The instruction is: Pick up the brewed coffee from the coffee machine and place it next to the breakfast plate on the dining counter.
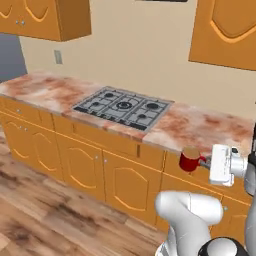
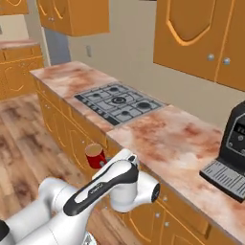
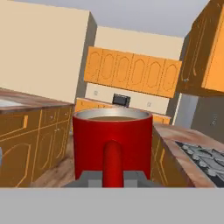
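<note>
My gripper [image 3: 113, 178] pinches the red mug of brewed coffee [image 3: 112, 146] by its handle, upright so nothing spills, in the air off the wall counter [image 2: 162, 136], well apart from the coffee machine [image 2: 234, 150].

Glossy red mug [image 3: 112, 148], seemingly ceramic; marbled stone counter [image 2: 167, 134]; grey metal drip tray [image 2: 226, 178].

Legible text: none. Coffee machine [image 2: 235, 139] display panel carries small pale marks, too blurred to read. Red mug [image 3: 112, 145] bears no label or brand.
</note>
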